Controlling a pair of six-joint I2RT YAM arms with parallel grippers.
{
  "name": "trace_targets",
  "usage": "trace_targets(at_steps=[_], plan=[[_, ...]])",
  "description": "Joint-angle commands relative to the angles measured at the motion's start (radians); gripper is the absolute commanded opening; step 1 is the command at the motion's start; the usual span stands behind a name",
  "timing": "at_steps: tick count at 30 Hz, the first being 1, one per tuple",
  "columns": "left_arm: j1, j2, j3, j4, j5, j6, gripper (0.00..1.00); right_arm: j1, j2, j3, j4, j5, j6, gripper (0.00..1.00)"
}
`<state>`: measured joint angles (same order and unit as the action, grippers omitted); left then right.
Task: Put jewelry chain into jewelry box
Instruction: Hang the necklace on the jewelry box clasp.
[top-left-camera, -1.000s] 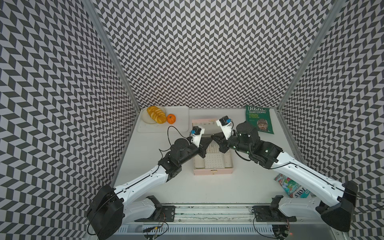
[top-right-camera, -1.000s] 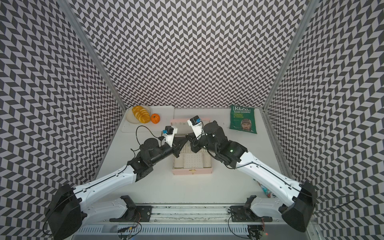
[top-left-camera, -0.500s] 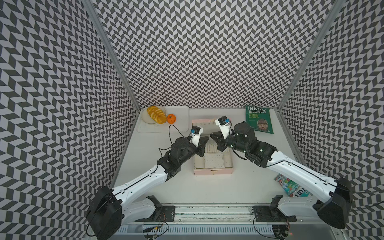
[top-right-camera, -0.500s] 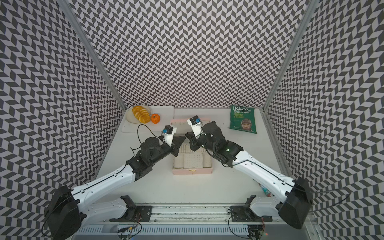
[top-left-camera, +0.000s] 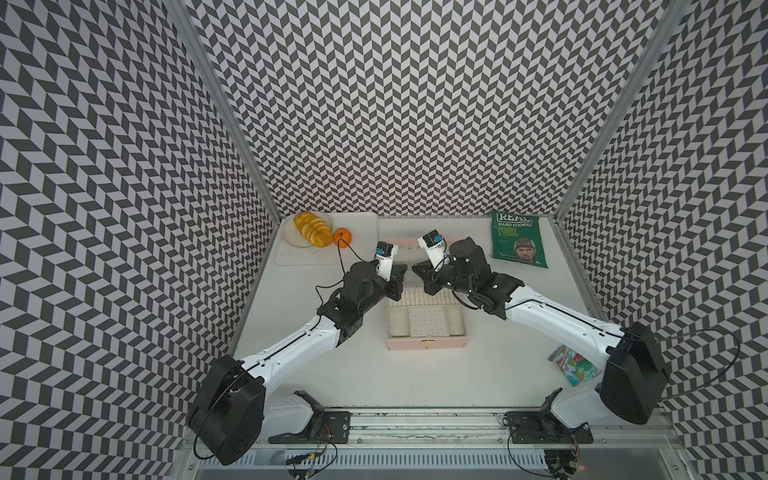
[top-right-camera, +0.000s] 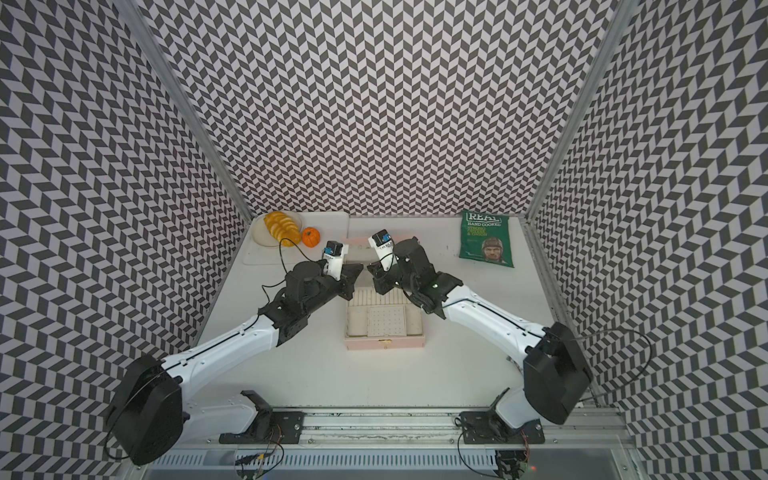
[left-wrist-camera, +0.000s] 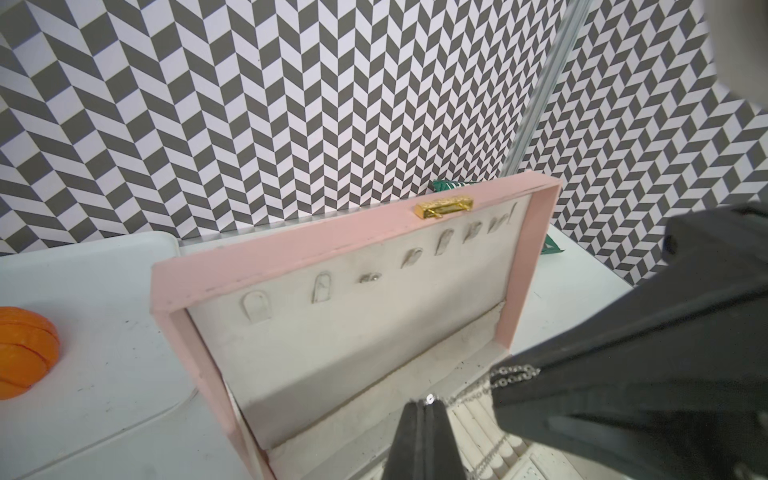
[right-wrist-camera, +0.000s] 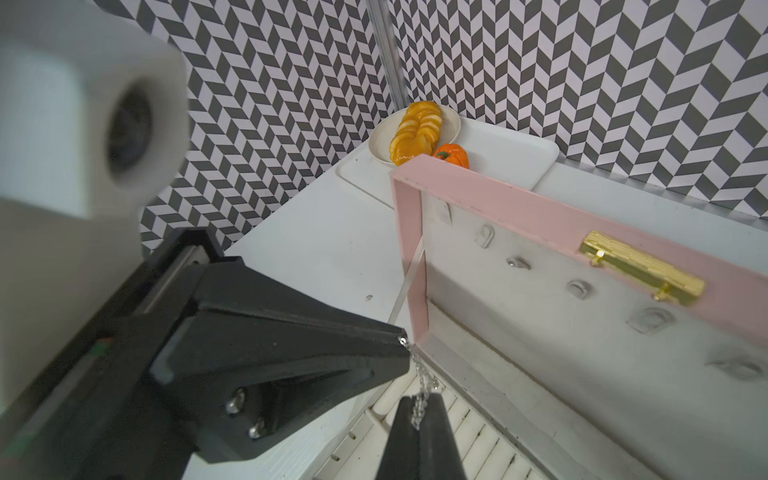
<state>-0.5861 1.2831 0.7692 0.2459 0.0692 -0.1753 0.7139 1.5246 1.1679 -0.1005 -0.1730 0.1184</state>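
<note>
1. Pale pink rectangular jewelry box (top-left-camera: 426, 343) with cream lining and gold clasp (top-left-camera: 425, 343): seen open in both top views on the white table (top-left-camera: 415, 382), lid raised at the far side. The black left gripper (top-left-camera: 402, 271) and black right gripper (top-left-camera: 415, 271) are held tip to tip above the ring rolls at the back of the box. The chain is too fine to be made out here. Also listed are a white tray (top-left-camera: 361, 232) at far left with a plate with a golden bread loaf and a small round orange fruit (top-left-camera: 343, 236), and a green crisp packet (top-left-camera: 517, 241) at far right.
2. Left wrist view: the thin silver jewelry chain (left-wrist-camera: 513, 372) is strung between the two tips, in front of the upright lid (left-wrist-camera: 374, 249). The left gripper (left-wrist-camera: 424, 409) is pinched tight on one end, where a small bright piece shows. The right gripper (left-wrist-camera: 505, 386) is clamped on links further along. Slack chain hangs down to the ring rolls (left-wrist-camera: 469, 419).
3. Right wrist view: the same chain (right-wrist-camera: 424, 380) is seen running from the left gripper (right-wrist-camera: 401, 345) to the right gripper (right-wrist-camera: 419, 405). Both pairs of jaws are closed on it, above the box interior.
</note>
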Motion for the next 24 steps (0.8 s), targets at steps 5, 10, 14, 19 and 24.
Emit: trace_targets(at_steps=[5,10,14,19,24], plan=[[0.033,0.077,0.09,0.034,0.032,0.006,0.0,-0.031,0.072,0.082,0.093,-0.021,-0.005,0.0],[0.05,0.13,0.125,0.047,0.047,0.002,0.0,-0.056,0.113,0.114,0.105,-0.023,-0.001,0.0],[0.061,0.156,0.154,0.046,0.049,0.0,0.0,-0.072,0.145,0.146,0.108,-0.028,0.007,0.0],[0.074,0.165,0.169,0.051,0.047,-0.009,0.0,-0.086,0.169,0.172,0.113,-0.046,0.01,0.0],[0.082,0.176,0.185,0.053,0.046,-0.014,0.0,-0.094,0.186,0.189,0.116,-0.052,0.017,0.0]])
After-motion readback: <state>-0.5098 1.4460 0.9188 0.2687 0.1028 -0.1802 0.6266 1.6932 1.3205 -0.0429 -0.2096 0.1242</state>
